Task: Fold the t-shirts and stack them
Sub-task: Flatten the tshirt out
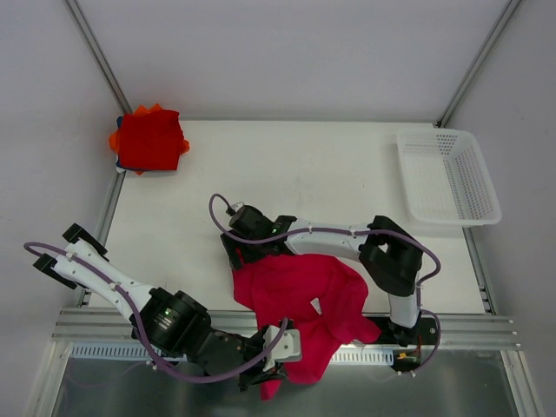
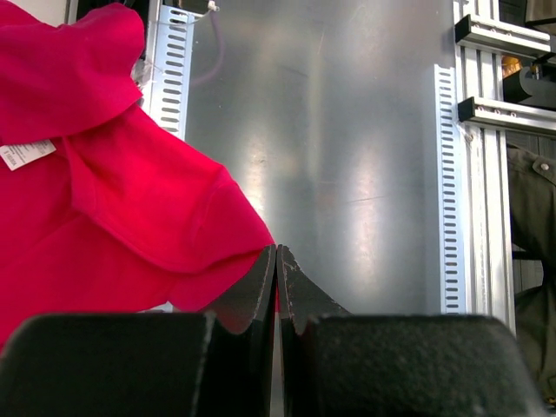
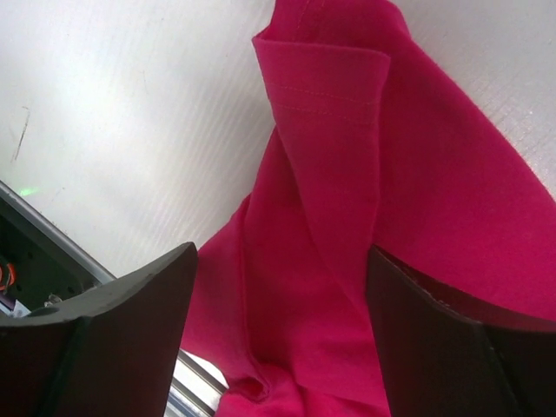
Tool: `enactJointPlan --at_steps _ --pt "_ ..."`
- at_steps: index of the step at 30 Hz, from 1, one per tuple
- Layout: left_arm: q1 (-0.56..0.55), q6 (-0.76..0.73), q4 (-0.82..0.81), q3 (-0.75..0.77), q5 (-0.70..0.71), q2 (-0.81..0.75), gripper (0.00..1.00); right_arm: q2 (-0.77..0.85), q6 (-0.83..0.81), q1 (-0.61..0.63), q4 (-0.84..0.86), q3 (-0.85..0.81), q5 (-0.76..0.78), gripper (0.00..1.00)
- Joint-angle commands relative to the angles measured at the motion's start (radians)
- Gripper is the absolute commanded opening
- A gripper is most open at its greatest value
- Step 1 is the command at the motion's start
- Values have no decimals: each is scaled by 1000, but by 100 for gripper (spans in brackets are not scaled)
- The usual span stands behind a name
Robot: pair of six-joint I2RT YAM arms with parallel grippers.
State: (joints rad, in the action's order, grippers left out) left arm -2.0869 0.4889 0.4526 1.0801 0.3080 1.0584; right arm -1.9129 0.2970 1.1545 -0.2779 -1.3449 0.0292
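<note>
Fingers of the left gripper [image 2: 275,269] press together on a sliver of the crimson-pink t-shirt [image 1: 300,295], which lies crumpled over the near edge of the table [image 1: 304,174]. Just beyond, the right gripper [image 3: 280,261] straddles the cloth, jaws apart. Folded t-shirts [image 1: 149,141] sit stacked at the far-left corner, a white perforated basket [image 1: 447,221] far right.
</note>
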Motion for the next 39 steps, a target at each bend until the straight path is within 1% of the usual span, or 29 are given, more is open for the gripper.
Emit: enactJointPlan --at_steps 1,9,10,12,13,14,15,16,18,25,33,34,35,37,38,39 --pt "-308 25 -28 -16 46 -28 0 -14 -2 -1 23 -45 -18 77" --pt "-308 33 -45 -37 59 -32 0 -32 19 1 46 -28 -17 73" --pt "-309 33 -49 -40 60 -34 0 -35 21 2 54 -25 -53 68" --pt "-311 36 -54 -45 62 -34 0 -38 24 2 57 -28 -57 61" --pt "-309 37 -55 -48 63 -35 0 -44 24 1 59 -31 -58 53" --pt "-309 39 -61 -51 63 -37 0 -46 21 1 57 -34 -58 49" --pt "-311 39 -61 -54 65 -40 0 -48 18 -1 54 -43 -57 41" --pt "-309 40 -64 -55 66 -40 0 -49 13 -1 48 -51 -49 36" --pt "-311 40 -68 -60 69 -40 0 -51 -2 -6 22 -82 -41 33" --pt "-311 40 -77 -71 77 -46 0 -51 -38 -32 -40 -152 -35 33" --pt "-312 45 -84 -89 80 -58 0 -60 -45 -44 -44 -163 -37 31" --pt "-312 46 -86 -91 80 -60 0 -61 -44 -44 -46 -163 -40 33" --pt "-311 46 -86 -95 80 -66 0 -61 -41 -45 -44 -160 -41 42" --pt "-311 45 -89 -100 85 -67 0 -66 -36 -44 -44 -158 -46 52" --pt "-311 43 -91 -104 85 -72 0 -66 -27 -44 -43 -155 -49 60" --pt "-311 42 -94 -108 86 -75 0 -67 -21 -44 -38 -154 -54 64"
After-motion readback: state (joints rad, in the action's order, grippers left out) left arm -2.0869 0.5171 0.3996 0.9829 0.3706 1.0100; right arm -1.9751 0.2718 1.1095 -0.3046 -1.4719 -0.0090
